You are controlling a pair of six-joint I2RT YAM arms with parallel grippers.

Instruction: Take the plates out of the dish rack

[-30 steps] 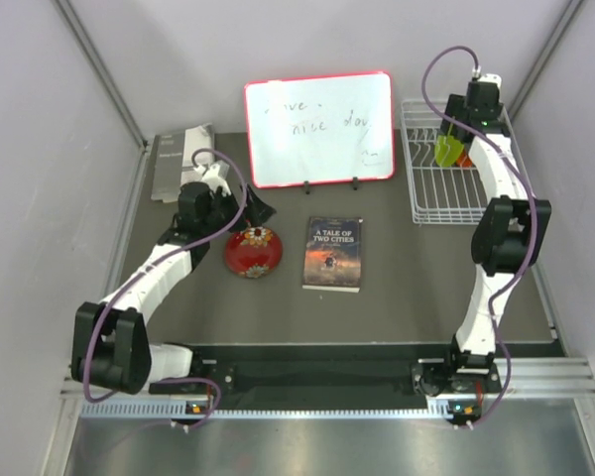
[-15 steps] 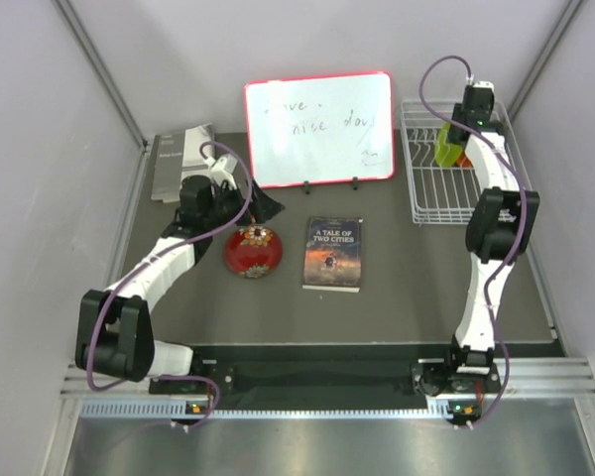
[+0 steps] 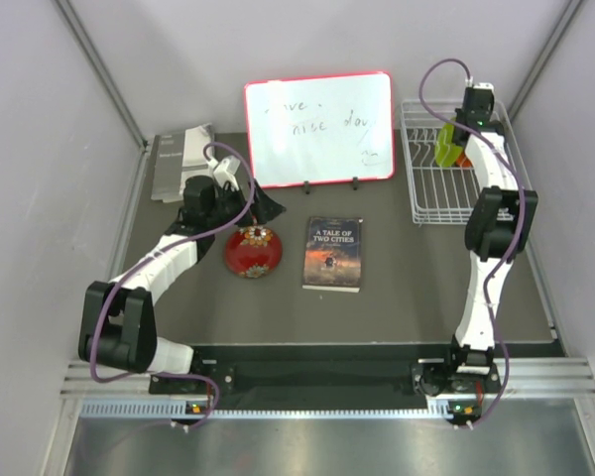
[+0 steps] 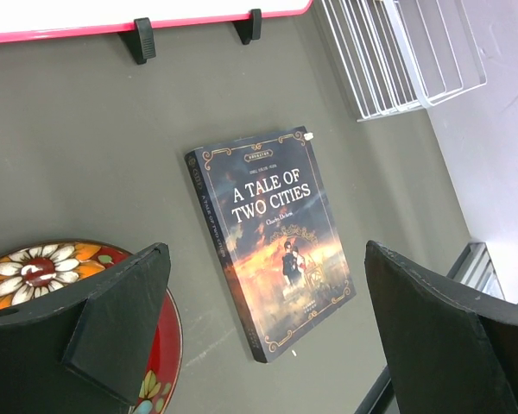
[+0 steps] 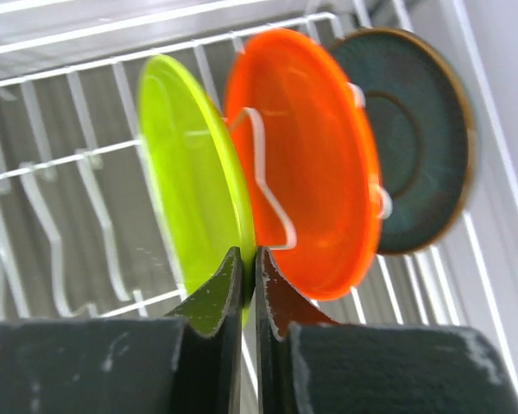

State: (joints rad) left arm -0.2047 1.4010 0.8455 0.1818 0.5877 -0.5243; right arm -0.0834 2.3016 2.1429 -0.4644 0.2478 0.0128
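The right gripper (image 5: 249, 263) pinches the rim of the lime green plate (image 5: 190, 172), which stands in the dish rack (image 5: 52, 159). I would lift it straight up, slowly, so it misses the orange plate (image 5: 319, 155) just beside the fingers. The left gripper (image 4: 263, 254) hangs wide open.

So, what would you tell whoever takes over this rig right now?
The left pincer is open and empty, near the dark red plate.
The right pincer is shut on the rim of the lime green plate, inside the dish rack.
Done: dark red plate lies on the table beside the book.
Left: lime green plate, orange plate and teal plate, all upright in the rack.
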